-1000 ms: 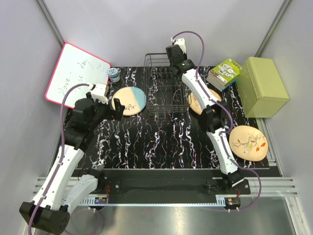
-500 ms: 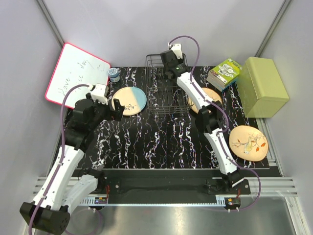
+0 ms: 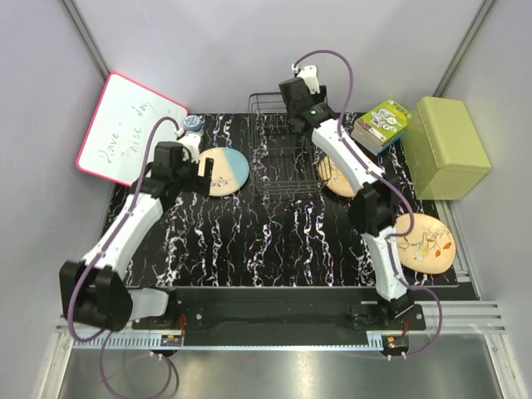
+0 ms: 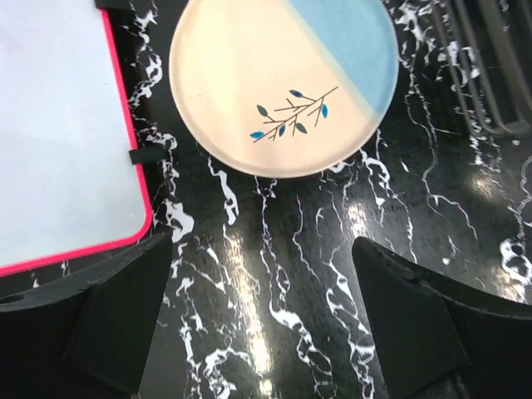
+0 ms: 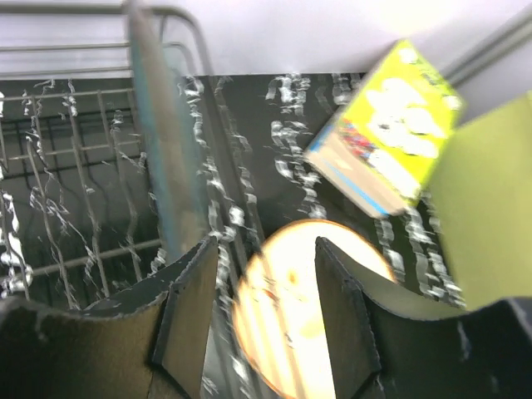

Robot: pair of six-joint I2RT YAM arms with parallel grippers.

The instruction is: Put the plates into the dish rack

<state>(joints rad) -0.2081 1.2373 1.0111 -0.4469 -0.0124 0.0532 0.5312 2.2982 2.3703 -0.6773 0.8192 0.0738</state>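
The half beige, half light blue plate (image 3: 226,172) lies flat left of the dark wire dish rack (image 3: 274,158). My left gripper (image 3: 202,173) is open and empty at the plate's near-left edge; in the left wrist view the plate (image 4: 283,83) lies just ahead of the gripper (image 4: 259,249). My right gripper (image 3: 293,110) is open and empty above the rack's back right corner. In the right wrist view a dark blue-grey plate (image 5: 162,150) stands on edge in the rack (image 5: 75,166). One orange-tan plate (image 3: 337,176) lies right of the rack, another (image 3: 426,241) at the near right.
A red-framed whiteboard (image 3: 125,125) leans at the far left. A small blue tub (image 3: 193,122) sits behind the beige-blue plate. A book (image 3: 381,123) and a green box (image 3: 449,148) are at the far right. The mat is black marbled.
My left arm has reached forward, bringing its open gripper to the beige-blue plate's edge. My right gripper shifted slightly left, then back right, above the rack's back; its view is motion-blurred.
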